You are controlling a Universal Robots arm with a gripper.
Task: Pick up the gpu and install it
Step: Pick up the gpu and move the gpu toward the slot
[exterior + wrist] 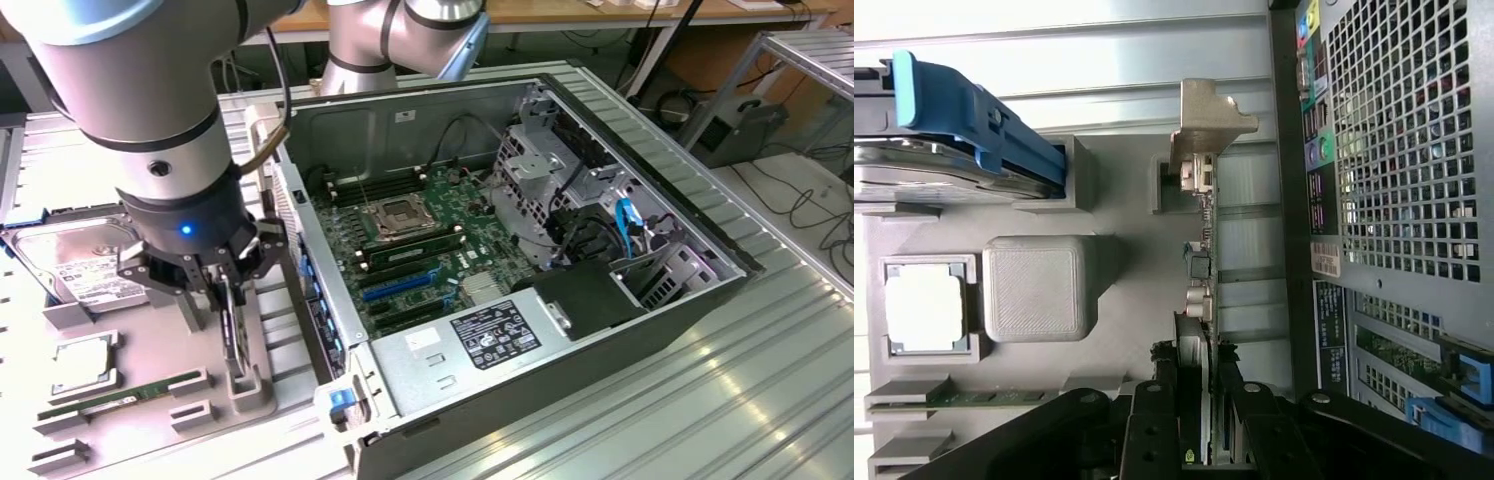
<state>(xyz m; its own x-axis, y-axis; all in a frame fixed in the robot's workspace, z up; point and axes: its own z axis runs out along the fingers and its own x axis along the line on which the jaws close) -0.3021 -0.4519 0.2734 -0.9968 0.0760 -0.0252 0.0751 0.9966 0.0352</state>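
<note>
As the black two-fingered gripper (222, 305) clamps the gpu (238, 345), a small dark circuit card with a silver end bracket, from both sides, the card stands on edge in its slot of the grey moulded parts tray (147, 345). By the look of it, the pick-up is at the grasp, with lifting and installing not yet done. The tray's other pockets hold a long green memory stick (134, 392), a square silver processor (83, 365) and a silver hard drive (74, 265) in a blue carrier (964, 110). Beyond, the open black computer case (561, 400) holds a green motherboard (427, 230), its blue expansion slot (400, 288) empty.
</note>
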